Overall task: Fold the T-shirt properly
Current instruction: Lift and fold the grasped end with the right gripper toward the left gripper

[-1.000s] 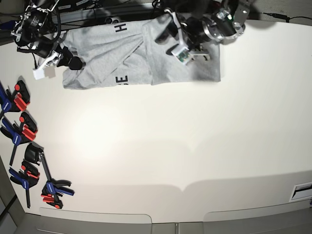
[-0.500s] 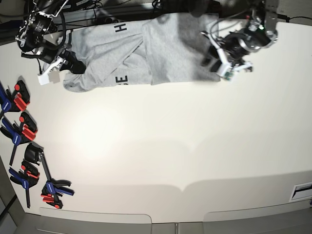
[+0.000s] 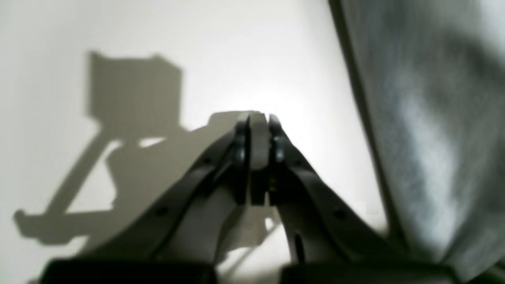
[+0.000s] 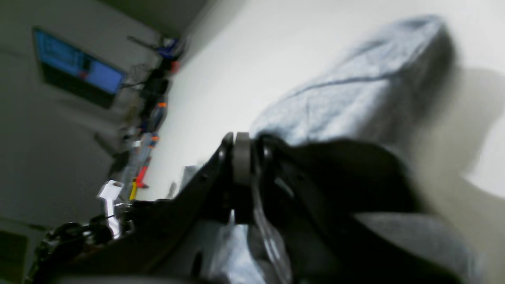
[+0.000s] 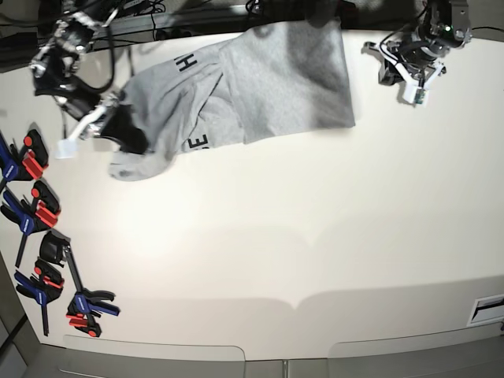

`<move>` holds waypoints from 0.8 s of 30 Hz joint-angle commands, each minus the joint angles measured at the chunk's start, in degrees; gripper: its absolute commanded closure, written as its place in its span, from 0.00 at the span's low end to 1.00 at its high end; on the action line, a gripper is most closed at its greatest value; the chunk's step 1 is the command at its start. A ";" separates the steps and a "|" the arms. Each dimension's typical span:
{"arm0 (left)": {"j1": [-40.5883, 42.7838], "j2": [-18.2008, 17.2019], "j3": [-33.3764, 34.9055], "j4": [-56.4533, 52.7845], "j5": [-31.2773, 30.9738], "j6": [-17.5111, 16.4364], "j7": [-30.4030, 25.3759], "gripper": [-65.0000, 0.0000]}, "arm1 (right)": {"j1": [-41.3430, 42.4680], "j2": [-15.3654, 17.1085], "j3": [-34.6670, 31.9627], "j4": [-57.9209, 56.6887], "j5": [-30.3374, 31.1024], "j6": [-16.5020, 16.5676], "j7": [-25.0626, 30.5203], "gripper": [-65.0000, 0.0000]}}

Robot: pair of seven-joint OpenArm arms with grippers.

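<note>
The light grey T-shirt (image 5: 276,79) lies rumpled at the far edge of the white table (image 5: 276,236), with black letters (image 5: 197,143) showing on its folded left part. My right gripper (image 5: 132,138) is shut on the shirt's left end and holds a drooping lobe of cloth (image 5: 142,165). In the right wrist view its jaws (image 4: 241,144) are closed, with grey cloth (image 4: 355,94) bulging beyond them. My left gripper (image 5: 379,63) is shut and empty, off the shirt's right edge. In the left wrist view it (image 3: 258,122) hovers over bare table with the shirt (image 3: 426,118) at the right.
Several blue, red and black clamps (image 5: 35,213) lie along the table's left edge. Cables and arm bases (image 5: 157,12) crowd the far edge behind the shirt. A white label (image 5: 488,307) sits at the front right corner.
My right gripper has dragged the shirt's left end toward the front, stretching it. My left gripper has left the shirt and moved right and back, empty.
</note>
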 commanded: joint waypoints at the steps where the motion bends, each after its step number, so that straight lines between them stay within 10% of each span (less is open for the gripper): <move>1: 0.31 -0.42 -0.22 -0.35 -0.17 -0.20 0.15 1.00 | -0.44 -0.94 -1.09 2.64 1.90 0.49 0.62 1.00; 11: 0.33 -0.42 -0.20 -1.11 -0.48 -0.87 0.20 1.00 | -4.87 -14.88 -24.37 9.53 -5.60 0.49 0.62 1.00; 24: 0.33 -0.37 -0.20 -1.11 -0.70 -0.85 0.17 1.00 | -4.83 -20.42 -47.28 9.53 -26.67 0.49 8.70 1.00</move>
